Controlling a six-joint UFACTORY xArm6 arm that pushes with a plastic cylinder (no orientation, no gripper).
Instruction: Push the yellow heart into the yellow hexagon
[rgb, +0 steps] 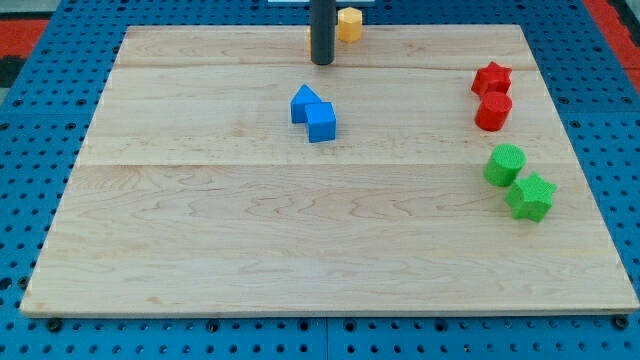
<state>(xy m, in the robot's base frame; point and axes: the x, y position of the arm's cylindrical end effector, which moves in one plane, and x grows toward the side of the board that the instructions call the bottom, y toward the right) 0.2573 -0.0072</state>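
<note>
Judging from the single camera view, the approach or early pushing step appears to be in hand. My tip (322, 62) is seen near the view's top edge of the wooden board (250, 240), just above the pair of blue blocks (314, 112) and well apart from the red blocks (492, 95) and green blocks (518, 180) at the view's right. No pincer is fitted to this arm, so nothing can be gripped or held; only a plain dark rod is shown.

A yellow block (349, 22), taken to be the yellow hexagon, is seen just to the right of the rod at the board's top edge. A sliver of orange-yellow (309, 42) is glimpsed at the rod's left side; it may be the yellow heart, but its shape cannot be made out, since most of it is hidden behind the rod.

If that reading holds, the two yellow pieces are near each other, and a short push toward the view's right would probably be called for, with the tip first brought round to the sliver's left side.
</note>
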